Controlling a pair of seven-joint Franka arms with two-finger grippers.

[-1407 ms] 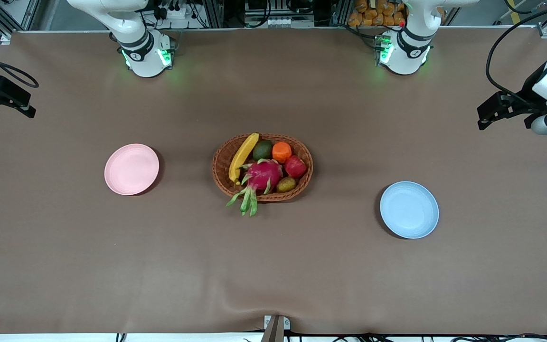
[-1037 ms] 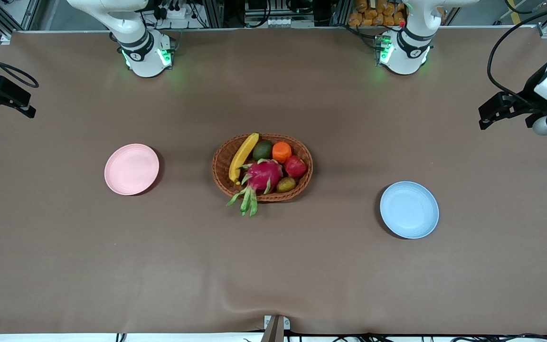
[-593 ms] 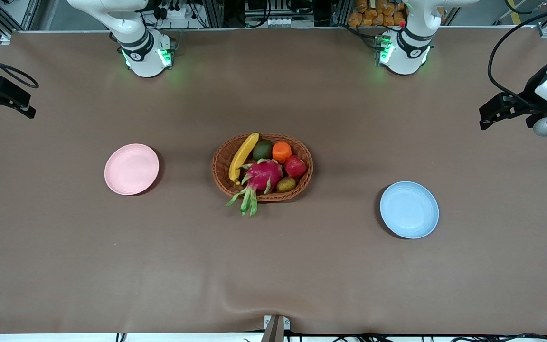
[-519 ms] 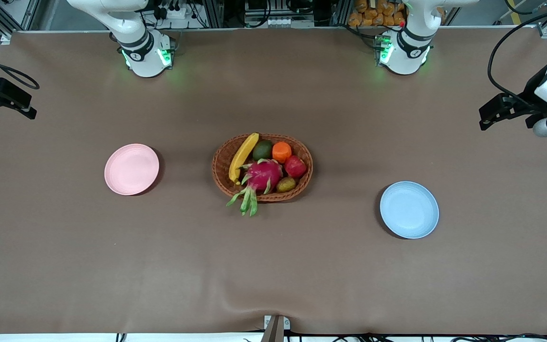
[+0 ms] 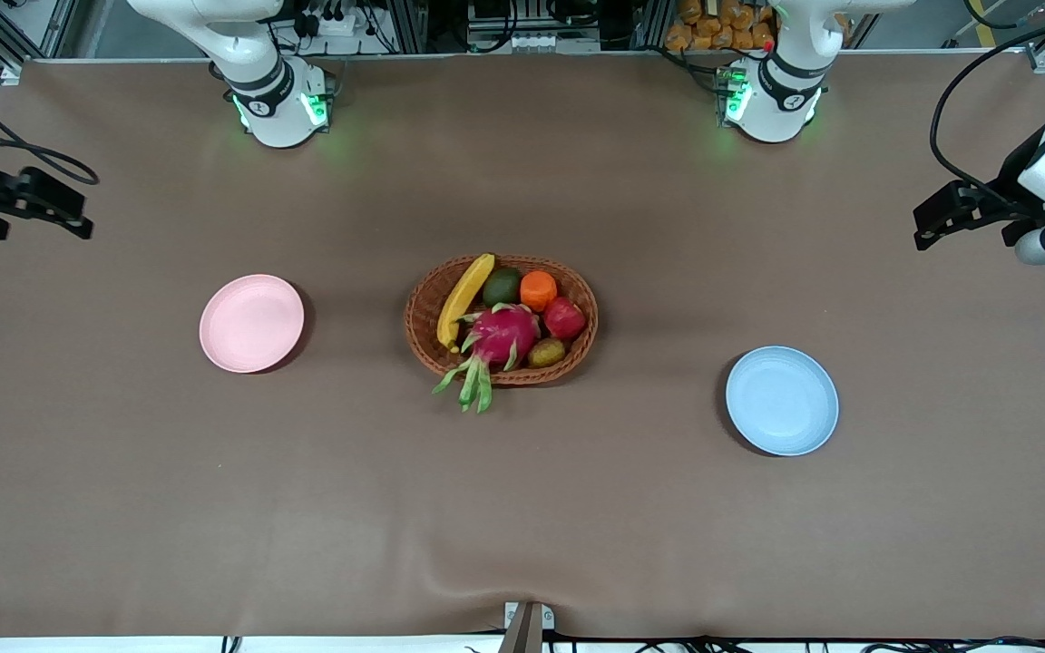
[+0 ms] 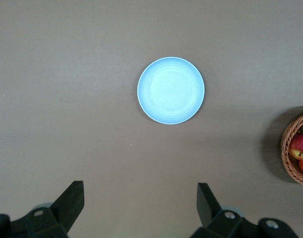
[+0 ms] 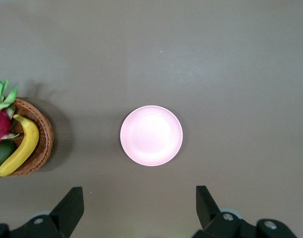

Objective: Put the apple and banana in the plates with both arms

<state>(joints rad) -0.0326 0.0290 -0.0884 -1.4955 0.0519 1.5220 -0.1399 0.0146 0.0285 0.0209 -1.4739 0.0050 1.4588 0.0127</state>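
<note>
a: on the brown cloth table (image 5: 522, 508), the brown oval wicker basket (image 5: 423, 340) holds the long yellow banana (image 5: 464, 297) and small red apple (image 5: 564, 318); pale pink plate (image 5: 251, 323) and light blue plate (image 5: 782, 400) sit bare.

b: grippers?

a: left gripper (image 6: 140, 206) and right gripper (image 7: 140, 204) hover high, jaws wide, empty. i'd say the right gripper has just begun reaching; next, descend to the fruit.

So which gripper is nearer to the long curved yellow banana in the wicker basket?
Right. The right gripper hangs at the right arm's end, past the pale pink plate from the banana. The left gripper hangs farther off, at the left arm's end.
</note>
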